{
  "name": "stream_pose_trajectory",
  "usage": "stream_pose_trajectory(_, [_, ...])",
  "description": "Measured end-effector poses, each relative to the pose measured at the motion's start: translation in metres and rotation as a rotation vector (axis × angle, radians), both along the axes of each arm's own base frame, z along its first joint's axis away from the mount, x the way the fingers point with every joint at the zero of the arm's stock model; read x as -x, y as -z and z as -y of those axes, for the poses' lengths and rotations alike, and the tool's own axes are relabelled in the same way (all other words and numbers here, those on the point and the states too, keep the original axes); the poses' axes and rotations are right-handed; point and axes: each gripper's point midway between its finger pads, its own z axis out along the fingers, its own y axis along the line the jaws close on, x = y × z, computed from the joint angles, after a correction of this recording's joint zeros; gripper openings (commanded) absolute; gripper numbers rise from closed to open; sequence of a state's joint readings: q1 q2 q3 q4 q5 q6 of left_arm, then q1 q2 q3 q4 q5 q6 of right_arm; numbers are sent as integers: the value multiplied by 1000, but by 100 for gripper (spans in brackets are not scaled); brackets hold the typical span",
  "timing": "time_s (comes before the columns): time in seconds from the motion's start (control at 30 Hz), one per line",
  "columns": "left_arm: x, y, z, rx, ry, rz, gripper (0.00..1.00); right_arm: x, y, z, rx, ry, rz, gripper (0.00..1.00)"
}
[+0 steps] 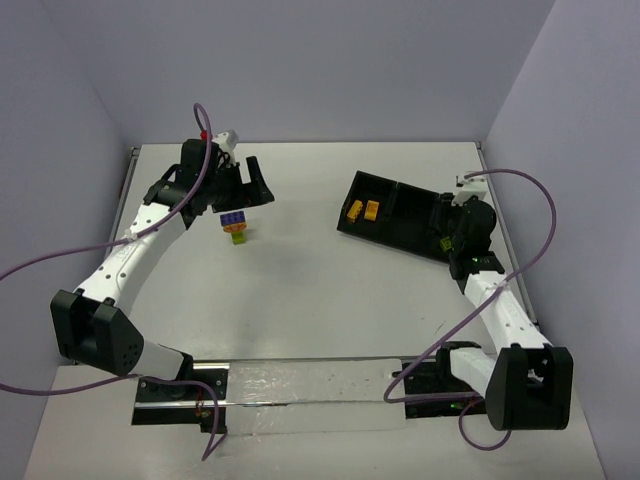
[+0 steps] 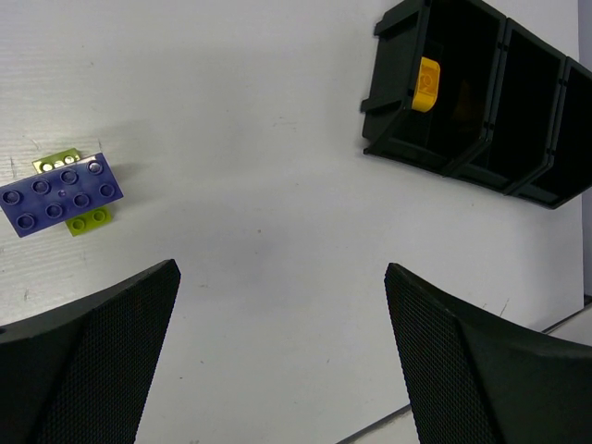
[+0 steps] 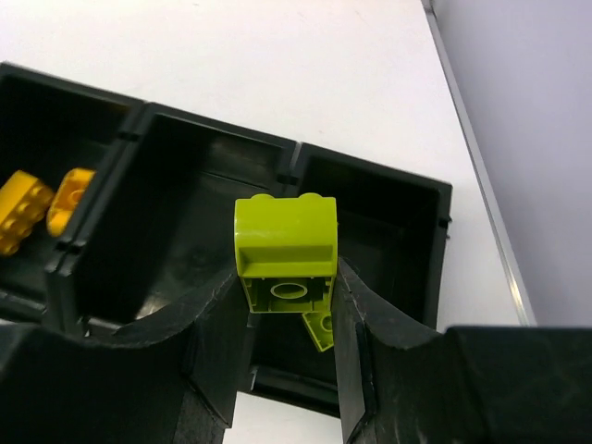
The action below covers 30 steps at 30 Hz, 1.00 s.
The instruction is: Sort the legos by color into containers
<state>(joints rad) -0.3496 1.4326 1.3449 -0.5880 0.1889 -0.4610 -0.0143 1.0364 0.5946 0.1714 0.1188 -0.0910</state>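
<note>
Right claw clamped on one lime green studded plastic brick, held above the divider between the middle and end sections of the long black three-section plastic tray. A second lime piece shows just beneath. Two orange-yellow bricks lie in the opposite end section. Left claw, jaws spread wide and empty, hangs over the white desk near one blue-purple eight-stud brick lying on an orange brick with lime green beneath.
</note>
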Motion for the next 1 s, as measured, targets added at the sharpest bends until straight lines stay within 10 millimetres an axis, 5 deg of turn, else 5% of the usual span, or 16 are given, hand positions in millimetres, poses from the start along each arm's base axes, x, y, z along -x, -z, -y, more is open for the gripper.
stream_pose_trajectory(0.23, [-1, 0, -1, -5, -5, 1, 99, -9, 39, 27, -83, 121, -99, 18])
stream_pose_trajectory(0.4, [-1, 1, -3, -14, -16, 0, 99, -12, 57, 37, -117, 181, -130, 68])
stream_pose_trajectory(0.57, [0, 0, -5, -14, -27, 3, 99, -15, 57, 44, -127, 226, -114, 72])
stream_pose_trajectory(0.83, [4, -11, -9, -5, -43, 30, 99, -27, 26, 49, -122, 244, -44, 72])
stream_pose_trajectory(1.0, [3, -16, -13, -9, -74, 43, 99, -40, -31, 19, -137, 121, 27, 70])
